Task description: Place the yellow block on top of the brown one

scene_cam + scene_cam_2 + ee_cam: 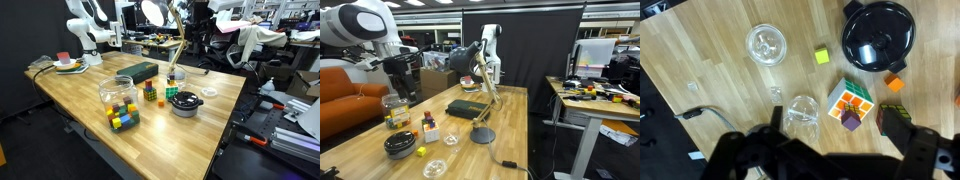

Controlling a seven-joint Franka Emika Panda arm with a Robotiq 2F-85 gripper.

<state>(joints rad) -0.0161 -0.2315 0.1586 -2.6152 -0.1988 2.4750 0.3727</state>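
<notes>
The yellow block [821,55] lies on the wooden table between a clear glass lid [767,43] and a black bowl [877,35]; it also shows in an exterior view [421,151]. The brown one [850,117] sits on top of a white Rubik's cube [848,100], and shows there in an exterior view [428,117] too. My gripper [830,162] hangs high above the table, open and empty, well short of both blocks. In an exterior view it only seems to hang above the jar.
An orange cube [895,84] and a dark Rubik's cube [892,118] lie beside the white one. A clear cup [803,115] stands close by. A jar of coloured cubes [395,110], a dark box [465,108] and a desk lamp [483,135] stand further along the table.
</notes>
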